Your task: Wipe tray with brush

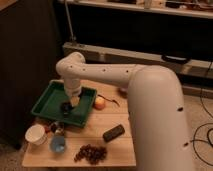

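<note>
A green tray (pixel 46 102) sits at the back left of the wooden table. My gripper (pixel 67 107) hangs from the white arm and is well above the tray. A dark thing with a pale part (pixel 74 102) shows at the gripper's tip, but I cannot tell whether it is the brush.
A white cup (pixel 36 134) and a blue cup (pixel 58 145) stand in front of the tray. A bunch of dark grapes (pixel 90 152) and a black block (pixel 113 133) lie near the front edge. An orange fruit (pixel 100 102) lies right of the tray.
</note>
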`<state>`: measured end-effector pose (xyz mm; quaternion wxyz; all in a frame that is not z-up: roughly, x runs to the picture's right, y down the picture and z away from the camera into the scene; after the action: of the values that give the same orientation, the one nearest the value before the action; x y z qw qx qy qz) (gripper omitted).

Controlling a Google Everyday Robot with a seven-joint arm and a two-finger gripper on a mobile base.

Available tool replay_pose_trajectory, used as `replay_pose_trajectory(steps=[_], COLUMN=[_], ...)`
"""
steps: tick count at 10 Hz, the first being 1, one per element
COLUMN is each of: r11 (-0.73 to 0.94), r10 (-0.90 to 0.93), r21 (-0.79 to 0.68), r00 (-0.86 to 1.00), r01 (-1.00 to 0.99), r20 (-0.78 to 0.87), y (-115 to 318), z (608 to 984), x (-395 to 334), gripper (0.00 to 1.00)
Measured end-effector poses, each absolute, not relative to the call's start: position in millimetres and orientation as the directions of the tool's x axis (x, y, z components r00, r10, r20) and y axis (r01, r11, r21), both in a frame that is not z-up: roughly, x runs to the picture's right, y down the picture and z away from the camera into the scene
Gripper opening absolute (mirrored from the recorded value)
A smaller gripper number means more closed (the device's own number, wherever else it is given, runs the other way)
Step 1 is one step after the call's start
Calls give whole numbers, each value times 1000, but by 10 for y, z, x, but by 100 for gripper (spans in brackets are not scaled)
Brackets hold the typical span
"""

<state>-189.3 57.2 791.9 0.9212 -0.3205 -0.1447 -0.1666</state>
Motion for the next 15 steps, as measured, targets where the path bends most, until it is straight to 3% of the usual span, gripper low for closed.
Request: replay_pose_trajectory(steps=[4, 9, 15], r11=[767, 796, 751], r10=[-160, -74, -187], r21=[-558, -580, -577], r00=[936, 979, 942], r01=[318, 173, 321], r20=[314, 191, 280], y=[302, 100, 637], z=[8158, 8327, 7801], x=[-1687, -916, -1074], gripper=[14, 14, 14])
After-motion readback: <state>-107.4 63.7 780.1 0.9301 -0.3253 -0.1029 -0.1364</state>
